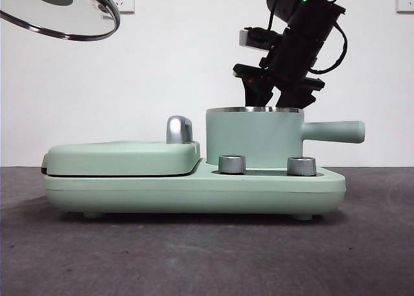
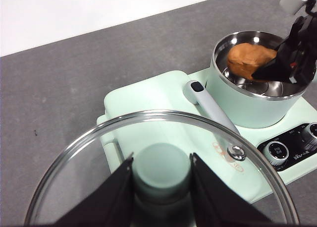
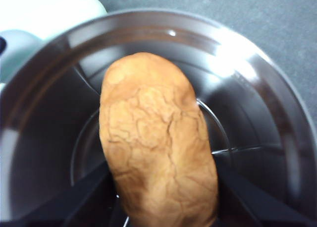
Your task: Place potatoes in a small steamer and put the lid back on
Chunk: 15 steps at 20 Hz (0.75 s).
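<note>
The orange-brown potato [image 3: 153,142] with cracked skin is held between the jaws of my right gripper [image 3: 163,192], just inside the steel rim of the small mint-green steamer [image 3: 257,88]. In the front view the right gripper [image 1: 272,97] reaches down into the steamer [image 1: 255,137] from the upper right, and the potato is hidden by the pot wall. The left wrist view shows the potato [image 2: 247,58] in the steamer [image 2: 247,108]. My left gripper [image 2: 162,175] is shut on the lid's mint-green knob and holds the glass lid [image 1: 65,15] tilted, high at the upper left.
The steamer stands on a mint-green cooker base [image 1: 194,192] with two steel dials [image 1: 232,164] at the front. A flat griddle cover [image 1: 123,157] with a chrome handle [image 1: 179,129] is to the steamer's left. The steamer's side handle [image 1: 333,132] points right.
</note>
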Motion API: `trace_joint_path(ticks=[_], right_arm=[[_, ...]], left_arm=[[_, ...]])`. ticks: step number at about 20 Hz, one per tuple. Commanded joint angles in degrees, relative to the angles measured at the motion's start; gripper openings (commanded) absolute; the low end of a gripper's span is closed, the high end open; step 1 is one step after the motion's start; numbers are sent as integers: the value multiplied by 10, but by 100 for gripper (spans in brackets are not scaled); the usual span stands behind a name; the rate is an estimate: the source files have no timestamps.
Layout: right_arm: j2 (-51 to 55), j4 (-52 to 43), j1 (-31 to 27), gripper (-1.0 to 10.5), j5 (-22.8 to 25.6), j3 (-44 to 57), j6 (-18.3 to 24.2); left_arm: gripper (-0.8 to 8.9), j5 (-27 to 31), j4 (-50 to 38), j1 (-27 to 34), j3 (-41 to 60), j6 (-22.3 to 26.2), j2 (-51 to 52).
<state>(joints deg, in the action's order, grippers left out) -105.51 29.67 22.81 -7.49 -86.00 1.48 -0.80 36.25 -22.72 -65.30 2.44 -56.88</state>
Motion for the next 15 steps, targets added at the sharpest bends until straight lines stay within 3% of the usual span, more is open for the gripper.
trace_joint_path(ticks=[1, 4, 7, 13, 15], right_arm=[[-21, -4, 3, 205, -1, -14, 5], [-24, -4, 3, 226, 0, -14, 5], [-18, 3, 3, 382, -1, -19, 5], [25, 64, 4, 382, -6, -71, 3], [58, 92, 4, 382, -6, -78, -21]], left_arm=[[11, 0, -16, -1, -10, -4, -5], [11, 0, -16, -1, -10, -4, -10], [11, 0, -16, -1, -10, -3, -12], [11, 0, -16, -1, -10, -3, -12], [11, 0, -16, -1, -10, -3, -12]])
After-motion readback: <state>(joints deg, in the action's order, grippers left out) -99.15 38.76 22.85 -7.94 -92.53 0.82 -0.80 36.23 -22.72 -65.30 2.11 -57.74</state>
